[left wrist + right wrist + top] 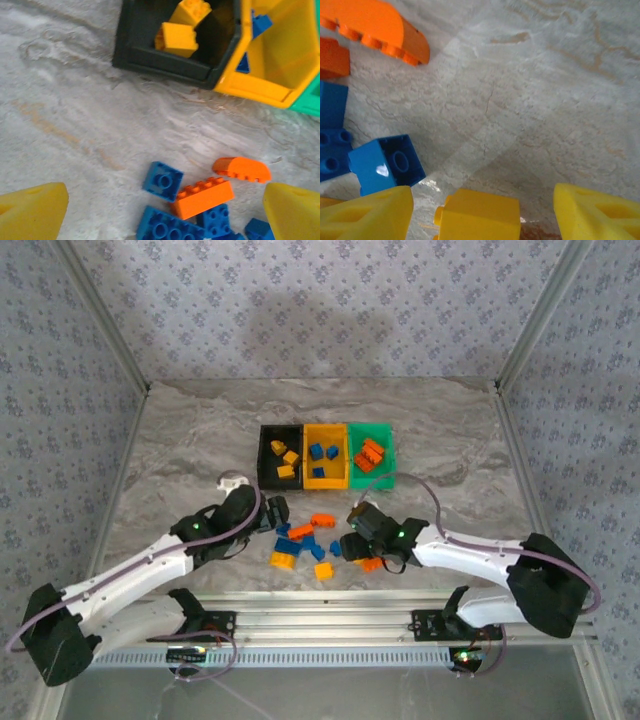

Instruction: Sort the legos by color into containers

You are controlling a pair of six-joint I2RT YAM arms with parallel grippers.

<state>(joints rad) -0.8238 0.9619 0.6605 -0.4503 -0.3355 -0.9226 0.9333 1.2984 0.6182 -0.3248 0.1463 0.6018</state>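
While left claw [164, 212] gapes wide above loose legos [202, 197], right claw [484, 214], half-open, straddles yellow brick [477, 217] untouched

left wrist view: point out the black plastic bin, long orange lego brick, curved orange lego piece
black plastic bin [160, 66]: left wrist view, near rim
long orange lego brick [202, 196]: left wrist view, studded top
curved orange lego piece [241, 168]: left wrist view, rounded top

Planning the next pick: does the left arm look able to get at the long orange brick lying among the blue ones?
Probably yes. The left gripper hangs open above the long orange brick, whose top is bare. The blue bricks lie close against it and could crowd a finger.
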